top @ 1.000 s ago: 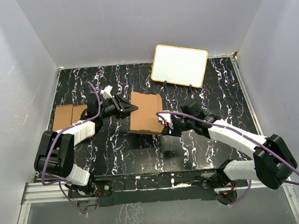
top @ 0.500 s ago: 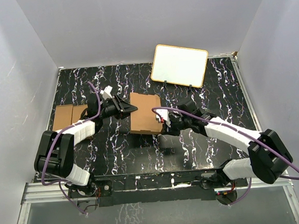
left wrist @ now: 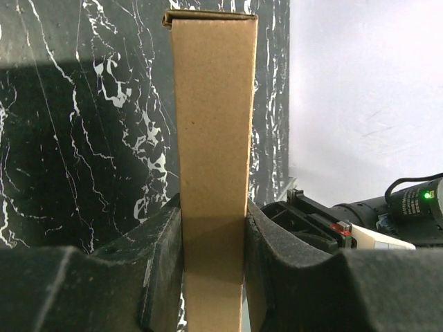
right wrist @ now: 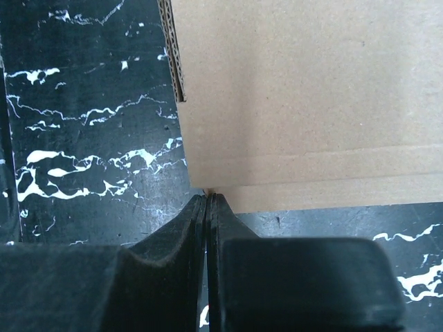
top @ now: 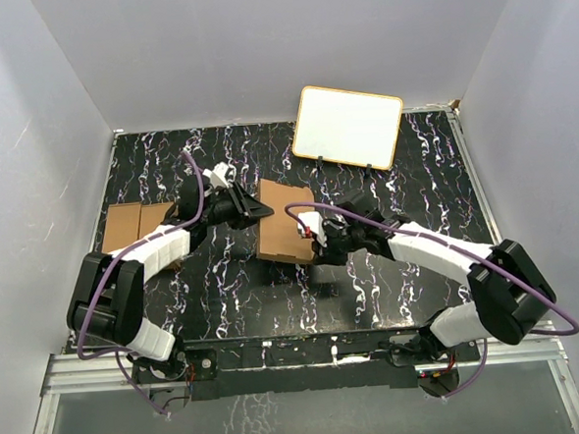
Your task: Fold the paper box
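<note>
The paper box [top: 283,222] is held up over the middle of the dark worktop [top: 392,280], right between the two arms. The left fingers [top: 255,210] pinch it. In the left wrist view one finger presses on each side of its thin edge, and the long narrow side of the box runs straight out ahead of them.

The right fingers [right wrist: 207,228] are pressed tight together and hold nothing. Their tip touches the bottom edge of the box, close to a corner. A fold line runs across the brown card just past the tip.

The box looks light and thin. The flat parts should stay stiff, but it will likely bend easily along the fold lines. A hard squeeze could dent or crush it. The card looks smooth, so it may slide if held loosely. A good place to hold is a flat side next to a fold line, not a loose flap end.

Behind the left fingers lie two brown cartons [top: 133,225]. Far beyond the right fingers stands a white board [top: 349,127] with a yellow rim.
</note>
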Available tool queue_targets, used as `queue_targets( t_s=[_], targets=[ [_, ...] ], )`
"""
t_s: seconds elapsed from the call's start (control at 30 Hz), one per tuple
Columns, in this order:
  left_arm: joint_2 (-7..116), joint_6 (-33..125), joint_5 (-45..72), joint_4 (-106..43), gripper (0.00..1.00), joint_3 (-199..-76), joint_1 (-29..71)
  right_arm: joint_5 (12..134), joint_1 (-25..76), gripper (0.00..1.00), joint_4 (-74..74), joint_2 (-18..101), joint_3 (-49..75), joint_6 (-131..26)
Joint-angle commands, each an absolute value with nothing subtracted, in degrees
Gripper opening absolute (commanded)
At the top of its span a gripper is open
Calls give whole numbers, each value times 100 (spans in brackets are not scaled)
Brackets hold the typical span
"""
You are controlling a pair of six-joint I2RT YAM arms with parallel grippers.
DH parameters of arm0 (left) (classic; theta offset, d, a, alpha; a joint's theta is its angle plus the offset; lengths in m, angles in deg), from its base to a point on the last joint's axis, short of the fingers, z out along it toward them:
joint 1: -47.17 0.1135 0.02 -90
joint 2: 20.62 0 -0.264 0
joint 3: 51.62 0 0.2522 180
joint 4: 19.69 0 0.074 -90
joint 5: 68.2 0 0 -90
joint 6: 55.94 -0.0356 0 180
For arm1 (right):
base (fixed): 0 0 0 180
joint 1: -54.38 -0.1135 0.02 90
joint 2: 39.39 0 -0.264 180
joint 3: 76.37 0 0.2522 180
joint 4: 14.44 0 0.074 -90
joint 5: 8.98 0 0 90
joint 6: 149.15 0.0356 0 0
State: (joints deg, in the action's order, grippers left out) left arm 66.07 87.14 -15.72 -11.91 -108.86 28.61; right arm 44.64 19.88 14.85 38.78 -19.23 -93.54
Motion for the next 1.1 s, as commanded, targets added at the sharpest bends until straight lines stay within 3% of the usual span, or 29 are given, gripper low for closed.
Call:
queue_targets(
  t_s=[0.0,0.7,0.9,1.07],
  targets=[
    [6656,7918,-1408,-2238,0,-11225,2411,4576,1982,8,916,4050,-1447,-9360],
    [7039,6651,-341,-2965,0,-11586,1751,4763,1971,9,690,4802,-1694,-9561],
    [7128,6422,-234,-3105,0,-11642,1743,4612,1966,15,945,4731,-1691,-9820],
    [7194,6265,-178,-3283,0,-11774,1743,4520,2030,32,1219,4491,-1679,-10049]
  ],
)
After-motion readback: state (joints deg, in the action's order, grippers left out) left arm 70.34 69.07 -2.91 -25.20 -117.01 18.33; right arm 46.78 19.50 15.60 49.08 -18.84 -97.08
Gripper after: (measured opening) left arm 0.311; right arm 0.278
